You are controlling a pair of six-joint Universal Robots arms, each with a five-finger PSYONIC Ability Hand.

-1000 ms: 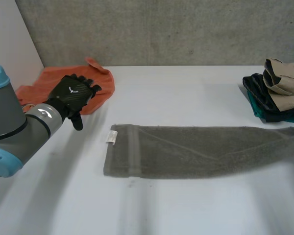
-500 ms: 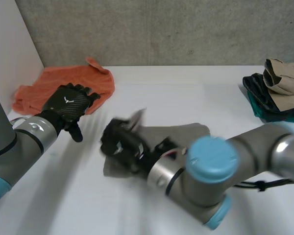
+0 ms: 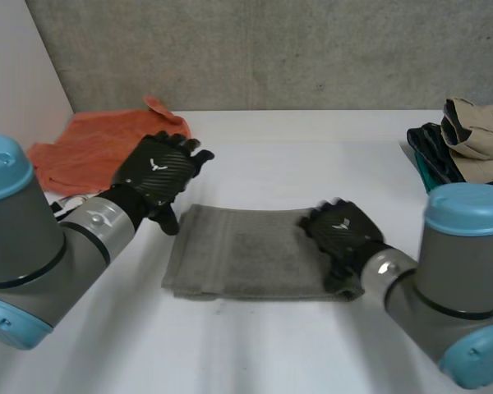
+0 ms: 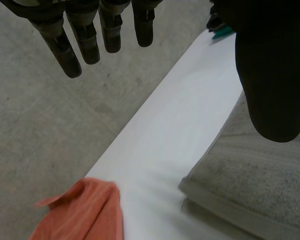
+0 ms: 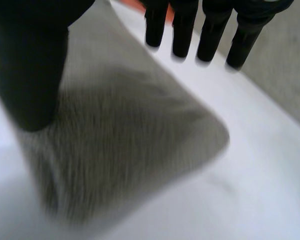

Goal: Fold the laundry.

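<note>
The grey towel [image 3: 238, 263], doubled on the table [image 3: 312, 148], looks soft and limp, best pinched at corners; left robot hand [image 3: 160, 168] open by its far corner, right robot hand [image 3: 341, 234] open over its other end.

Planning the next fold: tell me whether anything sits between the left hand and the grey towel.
Nothing visible. The open left hand is beside a corner of the grey towel; the orange cloth lies beyond the hand.

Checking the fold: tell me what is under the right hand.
The grey towel has one end under the right hand. Whether the palm touches it is hidden.
</note>
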